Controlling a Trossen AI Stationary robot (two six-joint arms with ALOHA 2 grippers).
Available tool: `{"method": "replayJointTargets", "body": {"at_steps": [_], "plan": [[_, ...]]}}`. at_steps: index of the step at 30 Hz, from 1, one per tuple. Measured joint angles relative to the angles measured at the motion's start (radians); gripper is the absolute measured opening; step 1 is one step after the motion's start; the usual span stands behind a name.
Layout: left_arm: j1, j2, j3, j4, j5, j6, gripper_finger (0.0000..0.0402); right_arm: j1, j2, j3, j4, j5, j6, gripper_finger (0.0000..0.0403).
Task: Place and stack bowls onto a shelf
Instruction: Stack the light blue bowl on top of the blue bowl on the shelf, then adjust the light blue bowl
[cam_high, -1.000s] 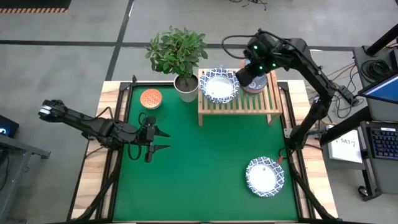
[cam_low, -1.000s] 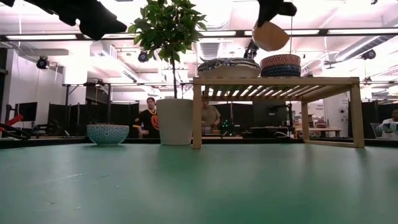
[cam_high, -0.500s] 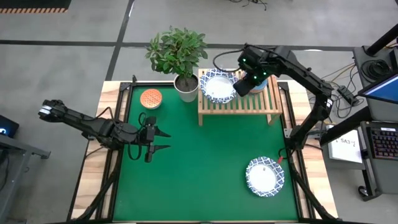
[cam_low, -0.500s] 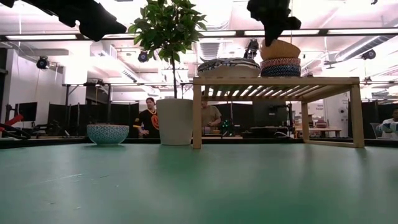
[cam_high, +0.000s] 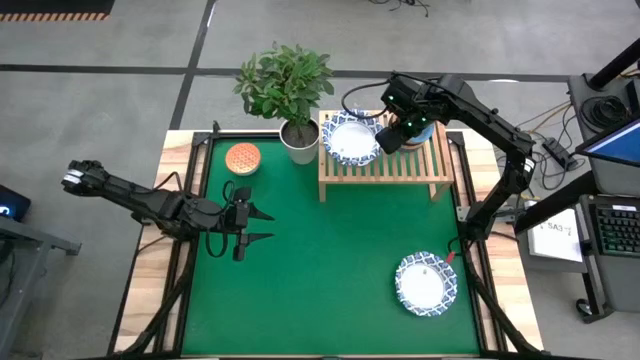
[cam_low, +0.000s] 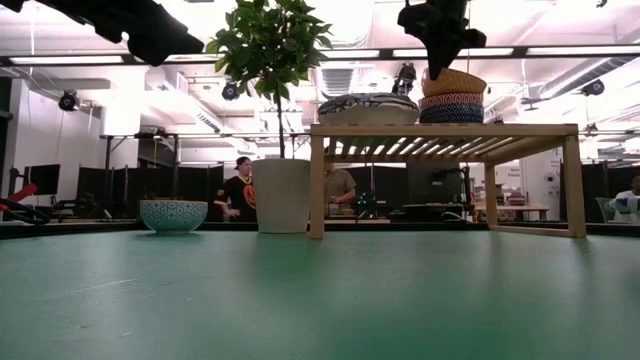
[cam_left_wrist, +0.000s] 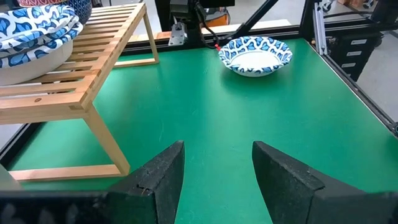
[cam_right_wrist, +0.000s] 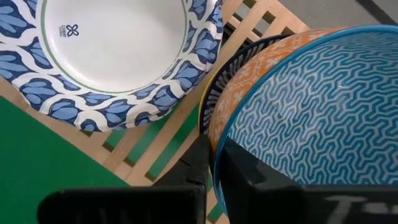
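Two small bowls sit stacked on the shelf (cam_high: 385, 165) as the right end effector (cam_right_wrist: 214, 163) pinches the yellow-orange bowl's (cam_low: 453, 82) rim directly below it; release should wait until it nests level.

Over the last second the right gripper (cam_high: 392, 137) has descended from a raised position above the shelf (cam_high: 385, 165) to the level of the stack on the shelf's right half. The yellow-orange bowl (cam_low: 453, 82) it carries, previously tilted in the air clear of the dark blue patterned bowl (cam_low: 451, 107), now rests, still slightly tilted, on top of that bowl. The gripper's fingers (cam_right_wrist: 205, 165) remain clamped on the yellow-orange bowl's rim, on the side facing the wide white bowl (cam_high: 350, 138) that occupies the shelf's left half. In the last half second the bowl settled only slightly lower.
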Motion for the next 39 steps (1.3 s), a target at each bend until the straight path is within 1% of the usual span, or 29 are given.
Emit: {"method": "replayJointTargets", "body": {"at_steps": [2,11,16,18,21,30,35,37,39], "plan": [[0.0,0.0,0.0,0.003,0.0,0.0,0.0173,0.0,0.0,0.0,0.0,0.001,0.0,0.0027],[0.0,0.0,0.0,0.003,0.0,0.0,0.0173,0.0,0.0,0.003,-0.002,0.002,0.001,0.0103],[0.0,0.0,0.0,0.003,0.0,0.0,0.0173,0.0,-0.002,0.058,0.005,0.0,0.049,0.0119],[0.0,0.0,0.0,0.003,0.0,0.0,0.0173,0.0,-0.002,0.075,0.02,0.0,0.054,0.0116],[0.0,0.0,0.0,0.003,0.0,0.0,0.0173,0.0,-0.002,0.078,0.038,0.001,0.053,0.0098],[0.0,0.0,0.0,0.003,0.0,0.0,0.0173,0.001,0.034,0.031,0.046,0.001,0.028,0.0015],[0.0,0.0,0.0,0.003,0.0,0.0,0.0173,0.002,0.056,0.019,0.062,0.005,0.017,0.0009],[0.0,0.0,0.0,0.003,0.0,0.0,0.0173,0.002,0.068,0.015,0.062,0.038,0.018,0.0009],[0.0,0.0,0.0,0.003,0.0,0.0,0.0173,0.001,0.075,0.009,0.052,0.095,0.019,0.0009]]}}
